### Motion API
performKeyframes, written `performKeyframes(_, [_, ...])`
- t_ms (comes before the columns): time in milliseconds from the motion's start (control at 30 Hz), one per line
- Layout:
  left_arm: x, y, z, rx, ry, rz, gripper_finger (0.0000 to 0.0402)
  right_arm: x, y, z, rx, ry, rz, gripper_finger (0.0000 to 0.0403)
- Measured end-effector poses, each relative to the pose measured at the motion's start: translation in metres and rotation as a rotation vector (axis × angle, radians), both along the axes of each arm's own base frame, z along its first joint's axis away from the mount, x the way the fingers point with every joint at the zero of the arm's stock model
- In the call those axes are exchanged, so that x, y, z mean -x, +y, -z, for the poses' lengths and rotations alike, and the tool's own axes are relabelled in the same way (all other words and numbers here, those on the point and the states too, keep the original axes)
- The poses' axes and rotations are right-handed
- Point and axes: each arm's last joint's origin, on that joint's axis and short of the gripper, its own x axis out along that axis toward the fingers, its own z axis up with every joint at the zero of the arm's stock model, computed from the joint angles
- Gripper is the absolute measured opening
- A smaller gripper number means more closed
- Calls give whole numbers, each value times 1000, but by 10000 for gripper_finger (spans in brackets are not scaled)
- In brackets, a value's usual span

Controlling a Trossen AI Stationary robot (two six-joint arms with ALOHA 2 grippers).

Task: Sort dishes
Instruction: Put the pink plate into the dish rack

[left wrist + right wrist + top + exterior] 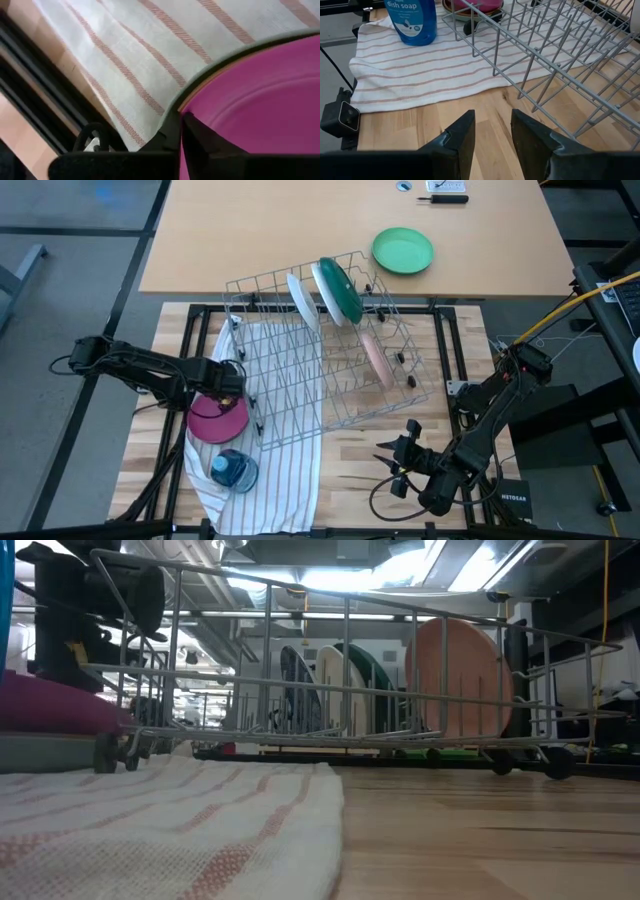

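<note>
High view: a round magenta plate (217,423) is seen lying on a white cloth with thin red stripes (285,480), just beside the left edge of a silver wire dish rack (330,370) on the wooden bench (375,470).
Left gripper (228,383): it is placed over the far edge of the magenta plate, and its fingers are closed tight on the rim, as shown in the left wrist view (182,137).
Under the plate: a paler edge is visible below the magenta rim (250,52); whether it is a second dish cannot be told.
Right gripper (492,132): it is parked low over the near right part of the bench, its fingers partly open and holding nothing.
Rack contents: a white plate (301,299), a white plate, a dark green plate (339,288) and a pale pink plate (376,358) are stood on edge between the wires.
Other items: a blue dish soap bottle (233,470) is stood on the cloth near the magenta plate; a vivid green plate (403,251) is left well apart on the far table.
Step judged: the magenta plate is gripped but not yet lifted.
Risk, slip: the hold is only on a thin rim, so the plate could pivot or drop if raised quickly.
Risk, snag: the rack's wires are just beside the plate, so a low carry could knock them or shift the rack.
Risk, cloth: the striped cloth could be dragged along if it is pinched too.
</note>
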Motion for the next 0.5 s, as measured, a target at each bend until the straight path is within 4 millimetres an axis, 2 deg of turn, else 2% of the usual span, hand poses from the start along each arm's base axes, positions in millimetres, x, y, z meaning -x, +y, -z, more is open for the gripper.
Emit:
performKeyframes(167, [0, 0, -1, -10, -14, -63, 0, 0, 0, 0, -1, -1, 0, 129])
performKeyframes(500, [2, 1, -18, -78, 33, -128, 0, 0, 0, 0, -2, -2, 0, 129])
